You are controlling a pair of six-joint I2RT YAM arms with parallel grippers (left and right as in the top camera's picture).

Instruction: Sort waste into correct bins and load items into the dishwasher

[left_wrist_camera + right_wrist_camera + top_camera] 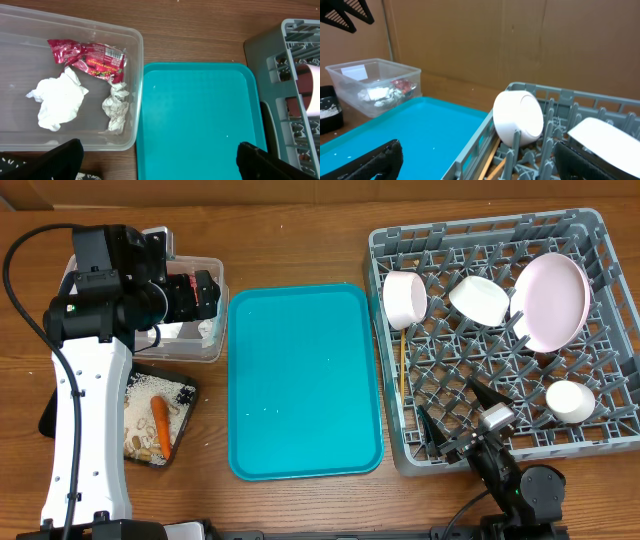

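The left pincer [197, 293] hangs spread wide over the clear tub [215, 350], nothing between its fingers; in the tub lie the red wrapper [92, 57] and crumpled white paper [57, 102]; nearer, in the black tray [187, 393], the carrot piece [160, 425] rests among crumbs [140, 392], its long axis running near to far; the teal tray [300, 380] sits mid-tabletop; in the dish rack [610, 330] the chopsticks [403, 365] lie near-to-far along the left side, beside the cup [405, 298]; the plate [550, 300] leans on edge; the right pincer [458, 412] gapes fully over the rack's near edge, empty.
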